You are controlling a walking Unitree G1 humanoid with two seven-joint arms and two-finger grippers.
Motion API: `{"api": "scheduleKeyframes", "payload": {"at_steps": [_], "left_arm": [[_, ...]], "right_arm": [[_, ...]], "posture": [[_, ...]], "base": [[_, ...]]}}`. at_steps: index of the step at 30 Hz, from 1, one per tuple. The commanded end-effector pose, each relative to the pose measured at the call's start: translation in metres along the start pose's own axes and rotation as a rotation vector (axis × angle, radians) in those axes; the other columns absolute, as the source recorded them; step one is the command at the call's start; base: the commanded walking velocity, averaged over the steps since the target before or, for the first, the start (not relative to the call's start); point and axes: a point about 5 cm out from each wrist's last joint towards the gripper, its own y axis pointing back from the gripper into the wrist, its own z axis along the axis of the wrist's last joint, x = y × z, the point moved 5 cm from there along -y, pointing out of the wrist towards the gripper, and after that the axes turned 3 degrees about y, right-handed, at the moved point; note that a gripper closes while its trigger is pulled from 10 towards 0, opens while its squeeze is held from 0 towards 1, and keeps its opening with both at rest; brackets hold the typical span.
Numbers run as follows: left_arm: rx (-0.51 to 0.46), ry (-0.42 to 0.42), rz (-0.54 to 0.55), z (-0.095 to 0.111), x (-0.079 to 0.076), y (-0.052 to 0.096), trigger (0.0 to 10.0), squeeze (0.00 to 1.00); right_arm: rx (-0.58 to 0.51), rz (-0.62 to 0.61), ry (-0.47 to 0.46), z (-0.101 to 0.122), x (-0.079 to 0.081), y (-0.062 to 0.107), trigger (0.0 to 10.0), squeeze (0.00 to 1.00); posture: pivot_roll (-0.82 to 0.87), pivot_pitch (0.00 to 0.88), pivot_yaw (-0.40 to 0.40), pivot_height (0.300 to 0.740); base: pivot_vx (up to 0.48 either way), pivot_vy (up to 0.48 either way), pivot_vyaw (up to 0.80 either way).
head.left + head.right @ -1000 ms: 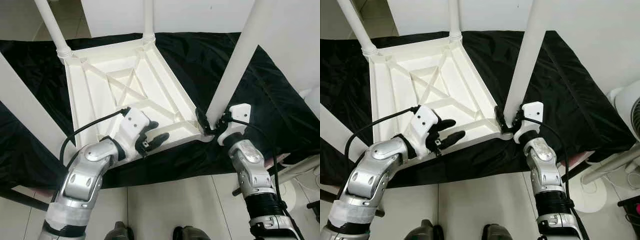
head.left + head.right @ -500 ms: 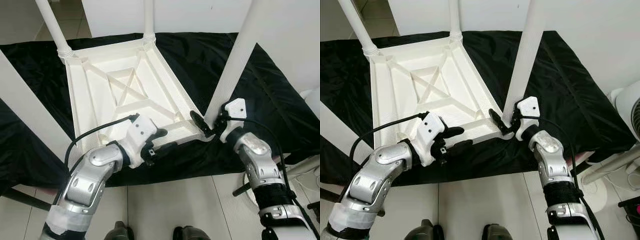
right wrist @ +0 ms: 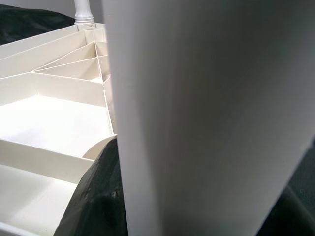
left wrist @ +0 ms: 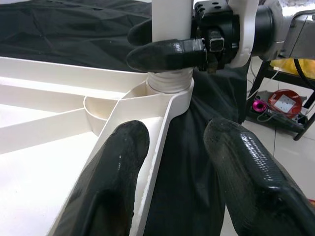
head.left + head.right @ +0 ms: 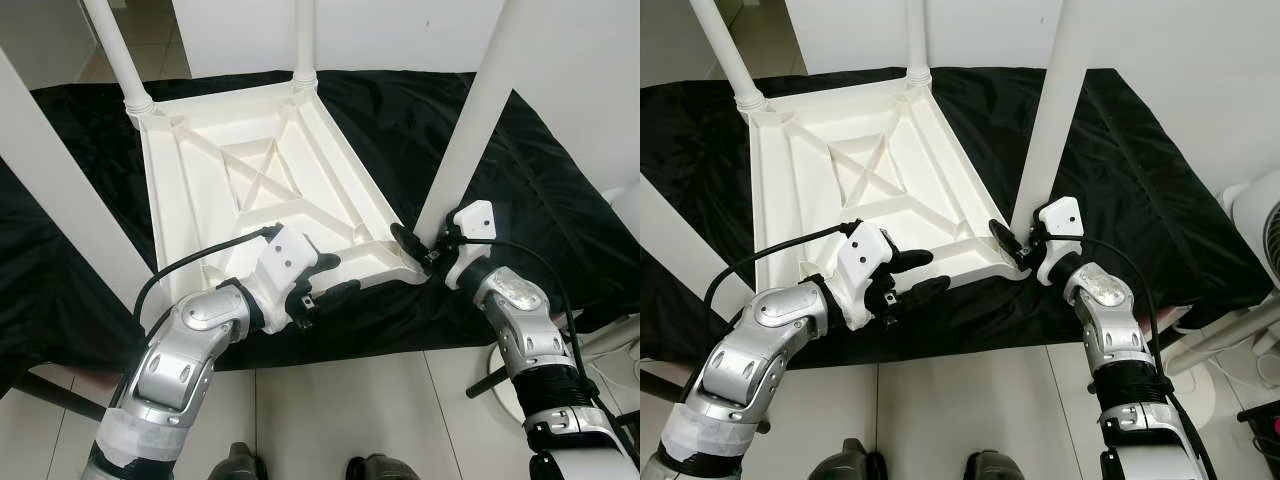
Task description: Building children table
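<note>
The white plastic children's table top (image 5: 255,190) lies upside down on a black cloth (image 5: 520,200) spread over a work table, its ribbed underside with a crossed brace facing up. White legs stand up from its corners: one at the far left corner (image 5: 118,50), one at the far right corner (image 5: 304,40), one at the near left (image 5: 60,190) and one at the near right corner (image 5: 470,130), seated in its socket.

The right gripper (image 5: 428,248) is at the base of that near right leg, its black fingers (image 5: 405,240) closed around the leg just above the socket; the left wrist view shows one finger (image 4: 167,51) lying across the front of the leg.

The left gripper (image 5: 325,280) is at the near edge of the table top, left of the right gripper. Its two fingers (image 4: 123,162) are spread apart, one over the inner side of the rim and the other over the black cloth outside it, straddling the edge; whether they press on it cannot be told.

Near the cloth, pale floor tiles (image 5: 340,410) show. At the far right stands a white fan (image 5: 1260,215).
</note>
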Motion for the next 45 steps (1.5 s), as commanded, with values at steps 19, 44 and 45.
{"api": "scheduleKeyframes", "payload": {"at_steps": [19,44,45], "left_arm": [[0.003,-0.027,0.127,-0.002,0.018,-0.001,10.0,0.00],[-0.010,-0.014,0.153,-0.001,0.018,-0.001,10.0,0.00],[-0.003,-0.009,0.154,-0.002,0.018,-0.002,10.0,0.00]], "right_arm": [[0.132,-0.622,-0.174,-0.017,0.010,0.006,10.0,0.00],[0.031,-0.481,-0.223,0.005,0.030,0.001,10.0,0.00],[0.020,-0.445,-0.214,0.006,0.029,0.002,10.0,0.00]], "posture": [[-0.10,0.000,0.031,0.740],[-0.09,0.000,0.012,0.740],[-0.09,0.000,0.011,0.740]], "base": [[0.000,0.000,0.00],[0.000,0.000,0.00],[0.000,0.000,0.00]]}}
